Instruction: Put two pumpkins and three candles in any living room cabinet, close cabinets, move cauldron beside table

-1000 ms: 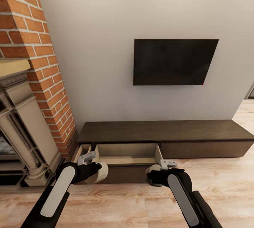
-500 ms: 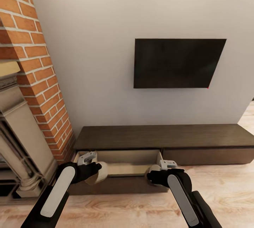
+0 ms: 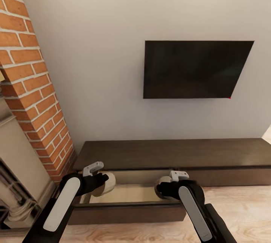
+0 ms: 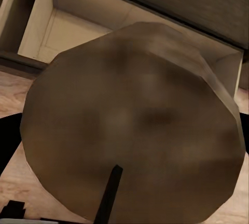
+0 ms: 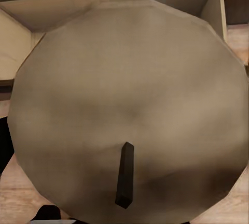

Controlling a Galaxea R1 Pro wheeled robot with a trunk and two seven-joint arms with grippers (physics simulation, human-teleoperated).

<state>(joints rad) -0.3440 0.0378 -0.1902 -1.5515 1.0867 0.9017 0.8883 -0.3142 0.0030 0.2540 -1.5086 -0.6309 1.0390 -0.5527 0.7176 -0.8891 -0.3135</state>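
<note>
At the far left we see a red brick column (image 3: 28, 85) with a pale fireplace surround (image 3: 19, 167) below it, close to the left end of the cabinet (image 3: 177, 152). Next comes our left gripper (image 3: 98, 175), which carries 1 candle (image 3: 106, 183); in the left wrist view this candle (image 4: 135, 125) shows its round top with a dark wick, but we cannot tell from the pictures how the fingers press on it. The candle hangs over the left part of the open drawer (image 3: 128, 192), whose pale inside looks free. Our right gripper (image 3: 171, 181) holds a second candle (image 3: 162, 181) over the right part of the same drawer; the right wrist view shows the second candle (image 5: 129, 109) large, and again the fingers are hidden, so we cannot tell their state. On the wall above hangs a dark TV screen (image 3: 195, 70). We can read no writing or brand anywhere. At the right, wooden floor (image 3: 244, 209) lies open.
</note>
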